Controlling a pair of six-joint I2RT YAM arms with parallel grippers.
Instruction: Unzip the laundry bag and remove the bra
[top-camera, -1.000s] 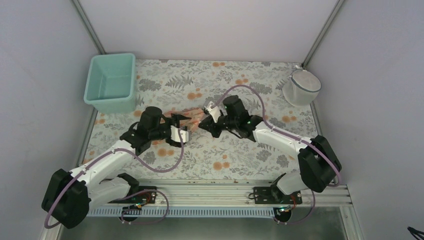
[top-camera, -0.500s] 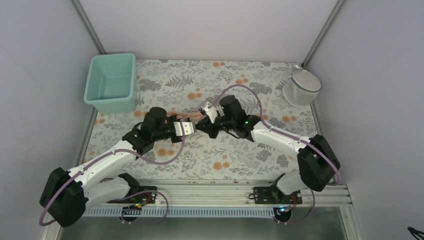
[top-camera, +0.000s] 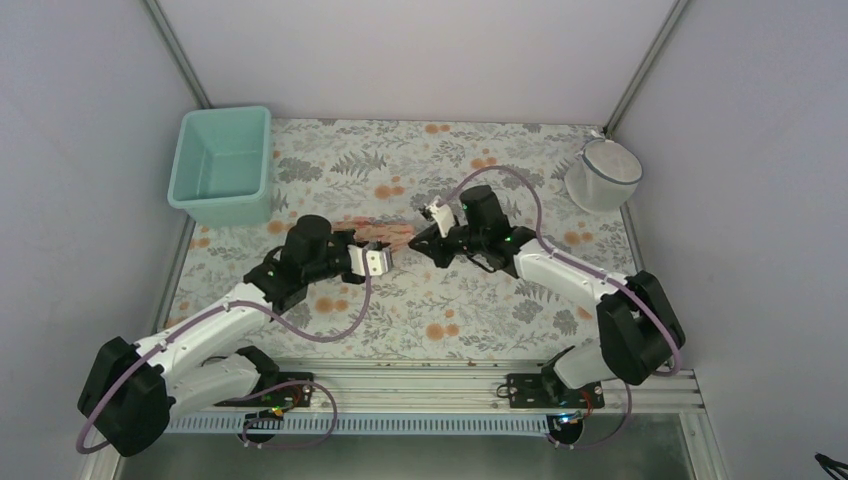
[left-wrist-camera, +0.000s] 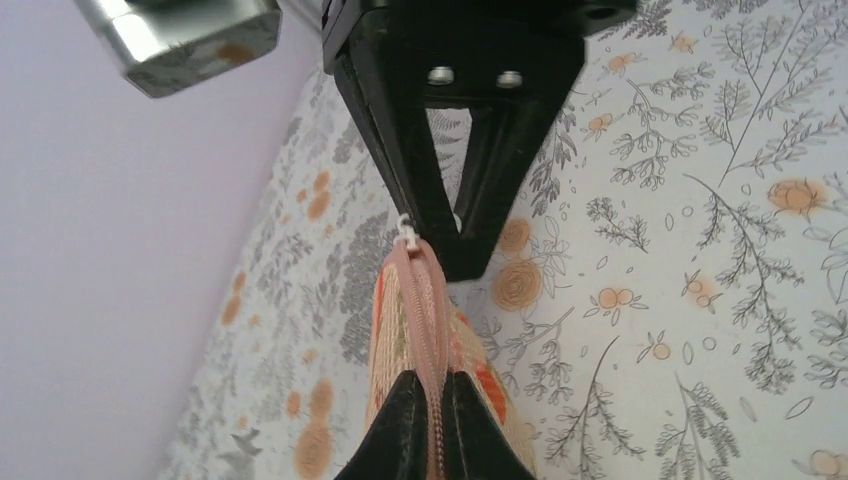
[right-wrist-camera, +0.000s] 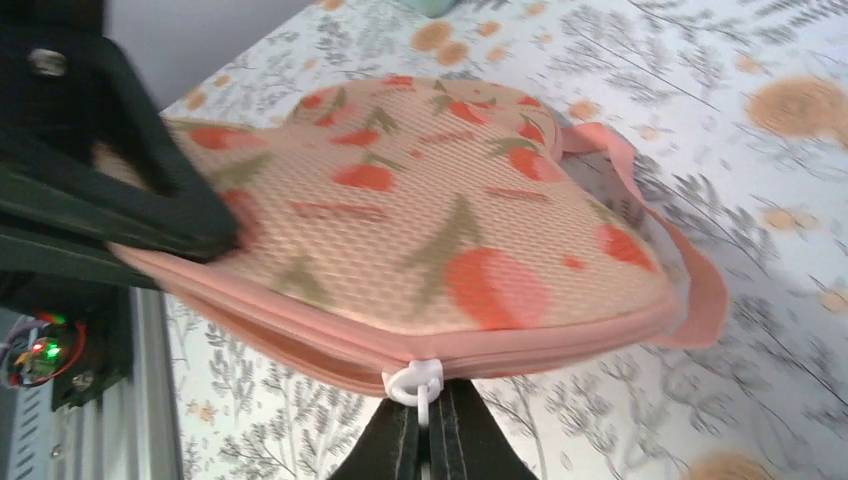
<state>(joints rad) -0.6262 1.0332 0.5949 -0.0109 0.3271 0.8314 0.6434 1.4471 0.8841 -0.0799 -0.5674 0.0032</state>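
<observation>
From above, the laundry bag (top-camera: 390, 232) is mostly covered. Only a thin pink strip of it shows between the two black wrists at the middle of the table. The wrist views show it closely, but its mesh hides the inside. How far the zip is undone cannot be told; the stretch of zip rim between the two claws looks joined. The left wrist view cuts the pouch off at the bottom edge.

The table (top-camera: 470, 310) wears a pale cloth printed with grey leaves and orange flowers. Plain lilac-grey walls (top-camera: 420, 60) close it in on the left, far and right sides. A teal tub (top-camera: 222, 165) stands at the far left corner. A white mesh basket (top-camera: 603, 175) stands at the far right. A metal rail (top-camera: 420, 380) runs along the near edge, under the arm bases.

The left gripper (left-wrist-camera: 432, 400) is clamped nearly together on the pink zip rim at the pouch's left end. It holds the pouch on edge, with the rim between its fingers. The pouch spans the short gap to the right gripper (right-wrist-camera: 430, 428). Its fingers are pinched tight on the small white zip pull (right-wrist-camera: 414, 382) at the rim. A pink strap (right-wrist-camera: 705, 290) curves along the far edge of the pouch. The two claws sit near each other, joined only by the pouch.
</observation>
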